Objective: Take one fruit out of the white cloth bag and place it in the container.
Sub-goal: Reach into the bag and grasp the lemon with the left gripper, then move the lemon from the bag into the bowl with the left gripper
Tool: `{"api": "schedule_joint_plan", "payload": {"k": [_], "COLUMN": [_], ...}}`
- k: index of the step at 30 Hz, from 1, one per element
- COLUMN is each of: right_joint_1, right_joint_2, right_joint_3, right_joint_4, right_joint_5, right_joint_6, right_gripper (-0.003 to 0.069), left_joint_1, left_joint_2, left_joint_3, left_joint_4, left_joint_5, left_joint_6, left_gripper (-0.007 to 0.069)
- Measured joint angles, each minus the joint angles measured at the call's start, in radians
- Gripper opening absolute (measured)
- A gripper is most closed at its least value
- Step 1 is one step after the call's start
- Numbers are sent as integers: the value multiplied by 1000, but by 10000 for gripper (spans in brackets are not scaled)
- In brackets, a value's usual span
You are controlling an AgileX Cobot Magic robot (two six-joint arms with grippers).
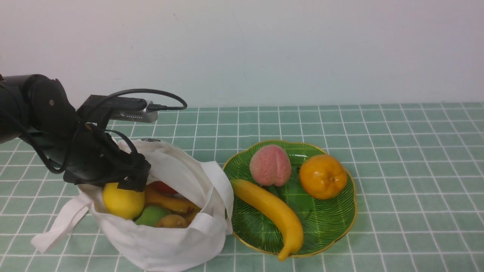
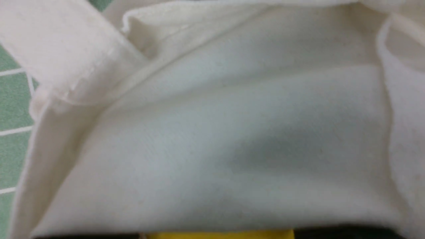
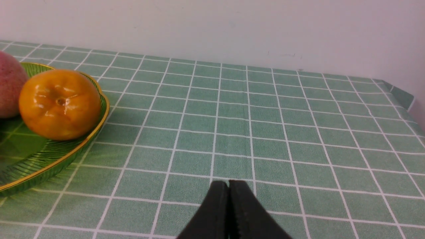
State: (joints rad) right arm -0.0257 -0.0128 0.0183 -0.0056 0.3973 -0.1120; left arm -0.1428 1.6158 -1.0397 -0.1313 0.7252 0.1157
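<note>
Lemon (image 1: 123, 204) is what you want to watch in the front view. It sits high at the left of the mouth of the white bag (image 1: 170, 241), above the other fruit inside. Your left gripper (image 1: 130, 183) comes down onto it from the left and touches its top. In the bag beside it you can see a green fruit (image 1: 151, 215), a brownish one (image 1: 172, 221) and something red (image 1: 164, 187). The bag stands on the green checked tablecloth (image 1: 397, 151), and its right side lies against the left rim of the green plate (image 1: 332, 226). On the plate you have a banana (image 1: 272, 211), a peach (image 1: 270, 165) and a tangerine (image 1: 322, 176). Your right arm does not show here.

Your left wrist view is filled by the bag's inner cloth (image 2: 232, 132), out of focus, with a strap (image 2: 59, 49) and a little tablecloth (image 2: 13, 99) at one side. At the edge nearest the camera a yellow sliver of the lemon (image 2: 219, 235) shows with a dark finger (image 2: 345, 234) beside it, and the jaws are still open, just closing on the lemon.

Your right wrist view shows the right gripper (image 3: 229, 182) with its tips pressed together and nothing between them, over bare tablecloth (image 3: 265, 132). The plate's gold rim (image 3: 66, 156), the tangerine (image 3: 59, 104) and part of the peach (image 3: 10, 86) are well apart from it.
</note>
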Motion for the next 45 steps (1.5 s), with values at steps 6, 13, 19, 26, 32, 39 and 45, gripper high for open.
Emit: {"api": "schedule_joint_plan", "payload": {"k": [6,13,19,26,32,39,45], "right_joint_1": [0,0,0,0,0,0,0], "right_joint_2": [0,0,0,0,0,0,0], "right_joint_3": [0,0,0,0,0,0,0], "right_joint_4": [0,0,0,0,0,0,0], "right_joint_5": [0,0,0,0,0,0,0], "right_joint_6": [0,0,0,0,0,0,0], "right_gripper": [-15,-15,-15,-15,-15,-15,-15], "left_joint_1": [0,0,0,0,0,0,-5], "left_joint_2": [57,90,91,-34,-191,-288,-362], "left_joint_3": [-2,-2,-3,-9,-9,-9,-24], "left_joint_4": [10,10,6,-36,-119,-243,-579], "left_joint_5": [3,39,95,158,202,248,235], "left_joint_6": [-25,-32,-23,1,46,121,314], "left_gripper": [549,480,480,480,480,480,480]}}
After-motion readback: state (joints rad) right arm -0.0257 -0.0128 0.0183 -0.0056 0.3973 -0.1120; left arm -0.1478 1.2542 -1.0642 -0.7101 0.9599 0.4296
